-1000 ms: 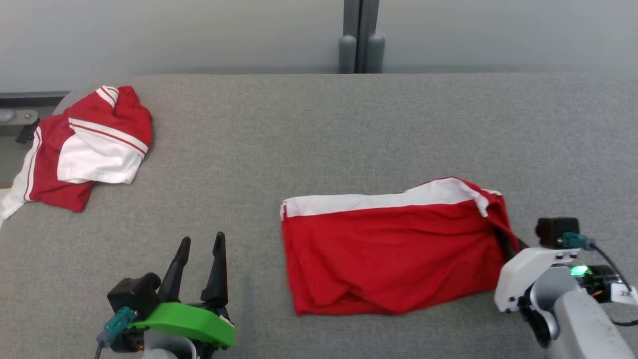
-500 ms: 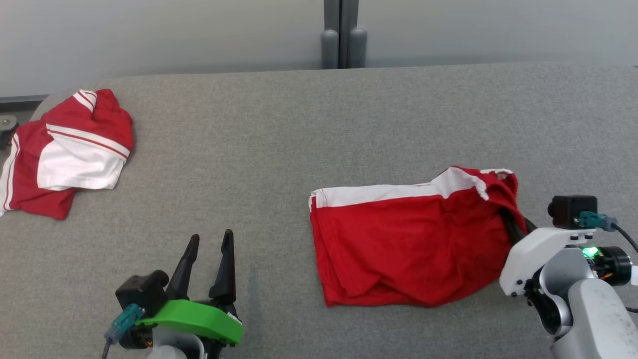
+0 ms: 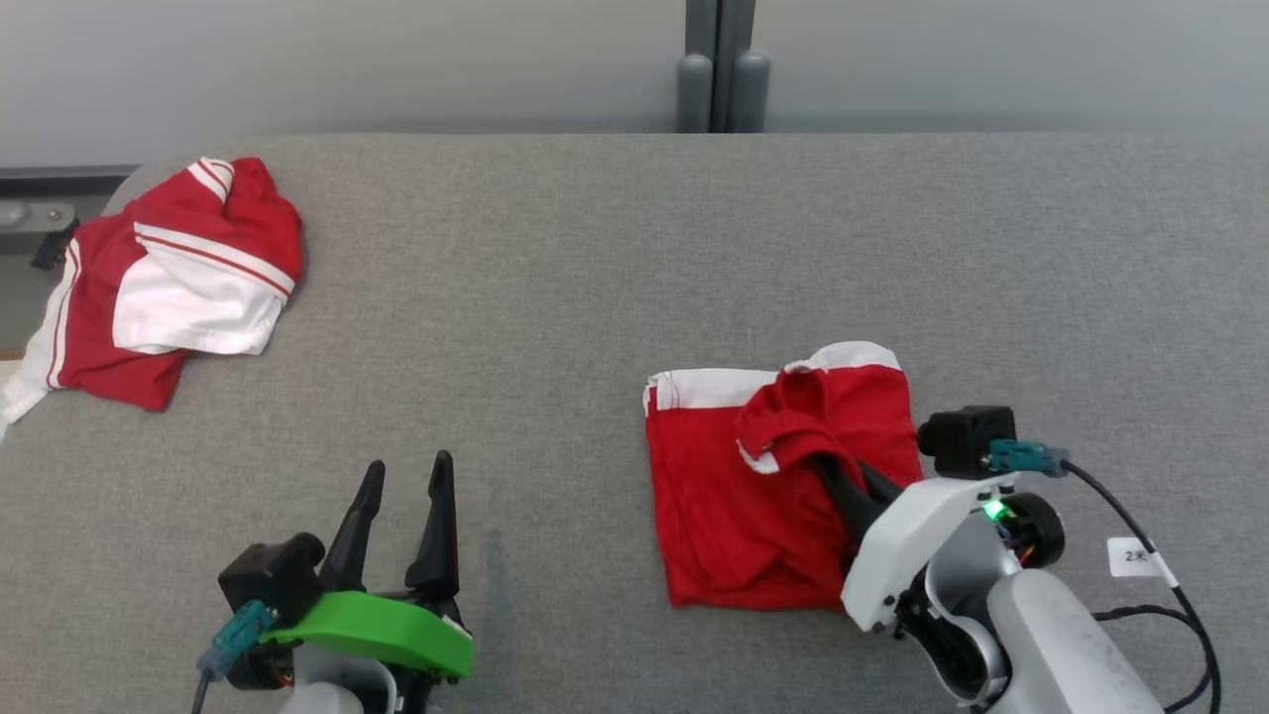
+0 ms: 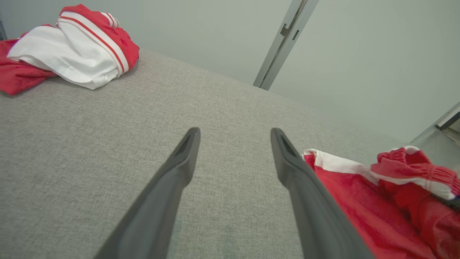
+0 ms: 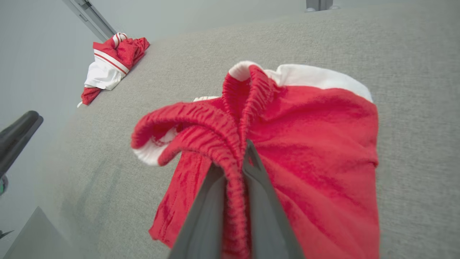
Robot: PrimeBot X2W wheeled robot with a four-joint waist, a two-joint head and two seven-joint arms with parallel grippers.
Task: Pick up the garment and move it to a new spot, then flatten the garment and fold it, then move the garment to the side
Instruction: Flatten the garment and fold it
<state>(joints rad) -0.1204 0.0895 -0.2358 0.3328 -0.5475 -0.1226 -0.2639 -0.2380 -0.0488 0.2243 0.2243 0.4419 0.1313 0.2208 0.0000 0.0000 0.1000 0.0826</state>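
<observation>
Carrying the waistband [image 5: 230, 122] leftward since a moment ago, the right claw [image 5: 246, 153] is pinching the red garment [image 3: 724, 496] and folding it over itself on the bench [image 3: 555, 278], right of centre, while the left claw [image 3: 408, 464] is idling spread; next, likely, laying that edge down squarely.

Red garment [image 3: 714, 516] with a white band along its far edge lies on the grey counter [image 3: 555, 297], right of centre, near side. Its right elastic hem is raised and folded leftward over the body.
</observation>
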